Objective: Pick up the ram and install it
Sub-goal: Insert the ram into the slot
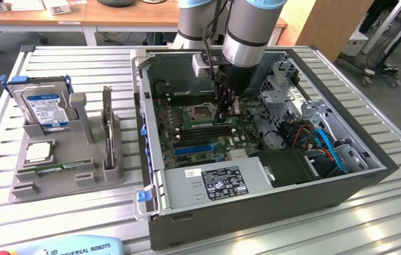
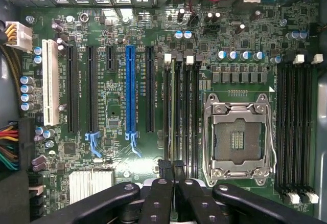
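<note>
Exterior view: open dark-grey metal computer case (image 1: 293, 207) lies on a slatted aluminium table (image 1: 66, 218). The grey-and-silver robot arm (image 1: 253, 32) comes in from 12 o'clock. Its black gripper (image 1: 227, 119) is down inside the case over the green motherboard (image 1: 186, 133), just at 3 o'clock of the silver square CPU socket (image 1: 202, 112).

Wrist view: the gripper (image 2: 171, 165) is clenched, its black fingertips (image 2: 163, 165) nearly together. The ram (image 2: 172, 111), a thin green circuit-board stick seen edge-on, runs straight out from the gap between the tips, so they appear to be grasping it. The ram lies along the outermost of four black memory slots (image 2: 193, 111), on the side away from the CPU socket (image 2: 236, 137). Can't tell if it is seated in the slot or just above it. The blue expansion slot (image 2: 131, 91) and the white expansion slot (image 2: 50, 81) sit further along the motherboard (image 2: 110, 101) on that same side, parallel to the ram.

Exterior view again: a grey plastic parts holder (image 1: 66, 180) sits at 9 o'clock of the case, apart from it. A silver hard drive with a blue-white label (image 1: 44, 109) stands upright in the holder, with a small square silver CPU chip (image 1: 37, 152) at 6 o'clock of the drive. A grey power supply box with a white label (image 1: 215, 183) is at 6 o'clock inside the case.
</note>
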